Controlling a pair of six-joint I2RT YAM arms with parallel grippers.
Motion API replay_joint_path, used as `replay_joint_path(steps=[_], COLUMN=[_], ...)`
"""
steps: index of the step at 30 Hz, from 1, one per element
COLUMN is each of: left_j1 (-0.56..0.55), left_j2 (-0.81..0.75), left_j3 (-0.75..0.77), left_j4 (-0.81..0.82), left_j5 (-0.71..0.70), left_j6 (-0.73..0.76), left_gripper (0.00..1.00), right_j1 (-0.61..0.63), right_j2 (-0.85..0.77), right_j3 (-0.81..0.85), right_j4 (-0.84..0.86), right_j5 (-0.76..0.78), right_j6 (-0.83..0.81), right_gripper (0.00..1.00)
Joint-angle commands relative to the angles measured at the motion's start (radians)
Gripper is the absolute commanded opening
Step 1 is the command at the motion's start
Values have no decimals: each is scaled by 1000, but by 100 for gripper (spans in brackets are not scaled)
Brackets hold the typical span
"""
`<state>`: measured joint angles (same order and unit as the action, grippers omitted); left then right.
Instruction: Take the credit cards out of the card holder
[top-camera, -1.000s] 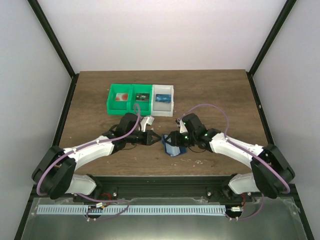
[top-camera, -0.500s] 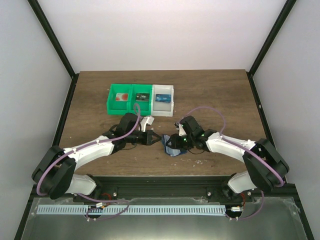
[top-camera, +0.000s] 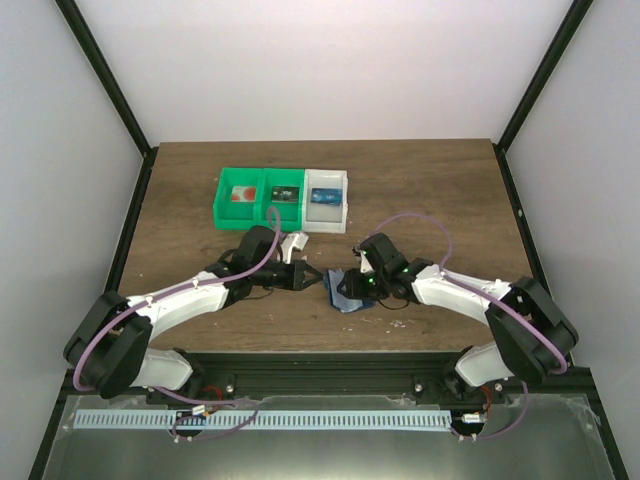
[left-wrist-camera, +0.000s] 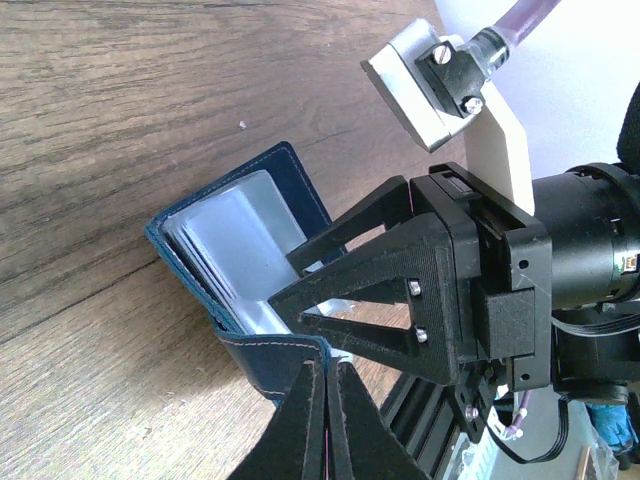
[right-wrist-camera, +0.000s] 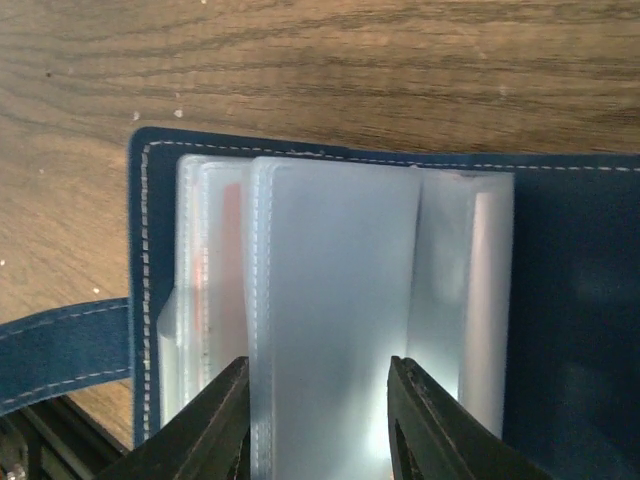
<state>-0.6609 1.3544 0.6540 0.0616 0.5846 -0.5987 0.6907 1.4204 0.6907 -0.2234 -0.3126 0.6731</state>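
Observation:
The card holder (top-camera: 345, 294) lies open on the wood between my two grippers, dark navy with clear pocket sleeves (right-wrist-camera: 335, 300). My left gripper (left-wrist-camera: 328, 368) is shut on the holder's navy strap (left-wrist-camera: 275, 365) at its near corner. My right gripper (right-wrist-camera: 320, 410) stands open right over the sleeves, one finger on each side of the raised middle sleeve. A reddish card edge (right-wrist-camera: 228, 250) shows through the left-hand sleeves. One credit card (top-camera: 241, 195) with a red spot lies in the green bin.
At the back stands a green bin (top-camera: 222, 204) with two compartments, the second holding a dark card (top-camera: 285, 194). A white bin (top-camera: 326, 224) beside it holds a blue card (top-camera: 322, 196). The table's black front rail (top-camera: 330, 362) runs just in front of the holder.
My right gripper has come down over the holder and its jaws have narrowed around the sleeve. The left gripper has kept its hold and place.

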Motion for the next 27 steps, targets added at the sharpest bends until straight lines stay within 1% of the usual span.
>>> replay_joint_path(steps=[1,8,13,22,24,27], left_j1=[1,1,2,2,2,2], left_j2=[0,7,3,-5,-6,-7], left_j3=[22,15,12,7,5,4], left_j4=[0,5,-6,-11,-10,-5], left_j5=[-2,-8,-19,-21,-23,-22], left_j6=[8,6,15,19,18,15], left_gripper=[0,0,0,0,0,0], right_j1=[9,9,9,9,9,8], right_j2=[-31,-58,-74,-102,-120,-145], right_j3=[37,31,27,57,62,56], right_j4=[-66,-92,-113,-195,-201,-175], right_j5=[64,105,160,259,260,216], right_j6=[-24,-30,-36,-38,-37,-33], right_gripper=[36,32,23,20,19,18])
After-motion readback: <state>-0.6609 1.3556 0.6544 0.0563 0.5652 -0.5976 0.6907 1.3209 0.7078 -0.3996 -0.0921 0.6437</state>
